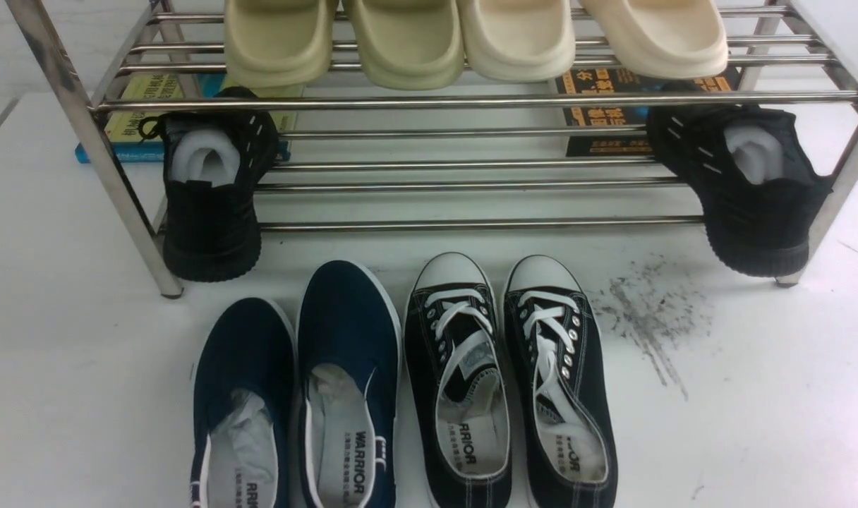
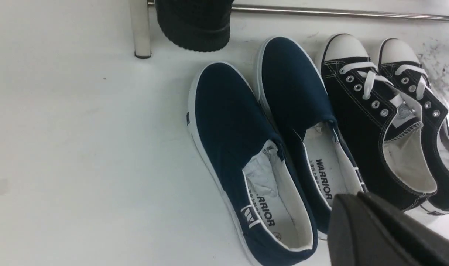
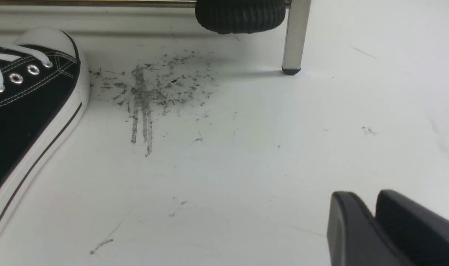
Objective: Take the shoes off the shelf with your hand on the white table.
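So we've got the navy shoes (image 1: pixel 295 395) sitting side by side on the white surface (image 1: pixel 753 423) at the lower left of centre in the front view, toes toward the shelf (image 1: pixel 471 162), touching the black lace-ups (image 1: pixel 506 381) next to them. Our left hand (image 2: pixel 361 207) is clenched with nothing in it, hanging over the navy heels. Our right hand (image 3: pixel 372 218) shows a narrow gap and grips nothing, near the scuff marks (image 3: pixel 150 92).
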Motion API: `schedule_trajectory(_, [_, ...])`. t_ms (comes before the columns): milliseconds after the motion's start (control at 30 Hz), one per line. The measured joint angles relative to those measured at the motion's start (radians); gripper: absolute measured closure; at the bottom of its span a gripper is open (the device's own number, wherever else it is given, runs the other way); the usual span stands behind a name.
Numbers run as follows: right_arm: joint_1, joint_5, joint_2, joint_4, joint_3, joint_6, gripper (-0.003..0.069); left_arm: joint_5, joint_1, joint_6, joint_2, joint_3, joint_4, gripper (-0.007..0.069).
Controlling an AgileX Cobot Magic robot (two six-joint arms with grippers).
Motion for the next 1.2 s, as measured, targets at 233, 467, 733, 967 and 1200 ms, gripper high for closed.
schedule_trajectory(233, [0.000, 0.000, 0.000, 0.000, 0.000, -0.001, 0.0528, -0.534, 0.000, -0.234, -0.158, 0.379, 0.091, 0.0597])
schedule_trajectory(467, [0.000, 0.000, 0.000, 0.000, 0.000, -0.020, 0.0524, -0.774, 0.000, -0.322, -0.160, 0.570, 0.140, 0.0589])
schedule_trajectory(733, [0.000, 0.000, 0.000, -0.001, 0.000, -0.022, 0.0512, -0.766, 0.000, -0.382, -0.160, 0.609, 0.168, 0.0587])
schedule_trajectory(967, [0.000, 0.000, 0.000, -0.001, 0.000, -0.022, 0.0512, -0.721, 0.005, -0.307, -0.161, 0.609, 0.097, 0.0586])
schedule_trajectory(1200, [0.000, 0.000, 0.000, -0.001, 0.000, -0.022, 0.0504, -0.796, 0.244, 0.256, -0.172, 0.647, -0.358, 0.0578])
